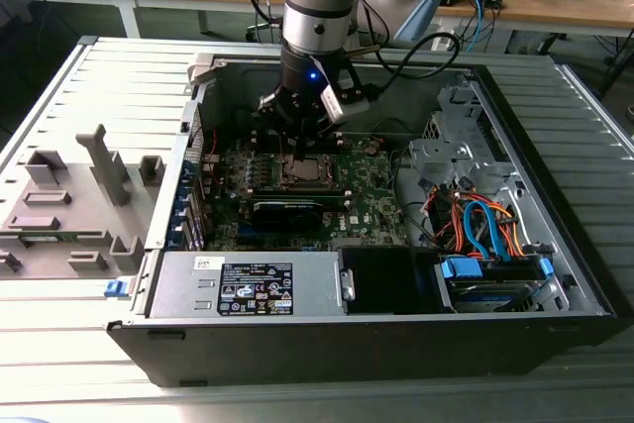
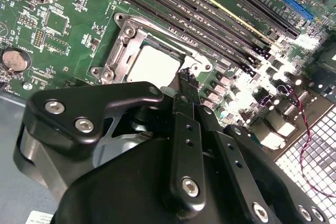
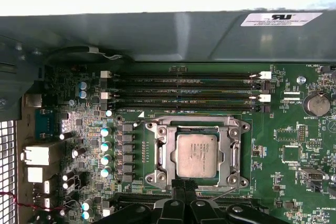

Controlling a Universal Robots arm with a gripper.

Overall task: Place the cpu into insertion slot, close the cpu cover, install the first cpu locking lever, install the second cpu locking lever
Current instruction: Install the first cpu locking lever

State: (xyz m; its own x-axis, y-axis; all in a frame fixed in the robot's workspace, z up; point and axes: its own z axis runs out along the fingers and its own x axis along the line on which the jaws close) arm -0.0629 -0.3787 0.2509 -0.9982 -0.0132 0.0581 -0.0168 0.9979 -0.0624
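Down inside the open black computer case (image 1: 416, 329), the black gripper (image 3: 185, 184) hangs just at the six-o'clock edge of the square metal-rimmed insertion slot (image 3: 234, 156), its narrow fingers (image 2: 185, 85) pressed together on nothing. The dull silver square cpu (image 3: 196, 154) sits in the slot, with the silver frame cover (image 3: 164, 153) flat around it. Long black memory slots (image 3: 184, 93) run at twelve o'clock, the grey case wall (image 3: 157, 38) beyond. From the exterior view, orange and blue cables (image 1: 480, 225) bunch at three o'clock.
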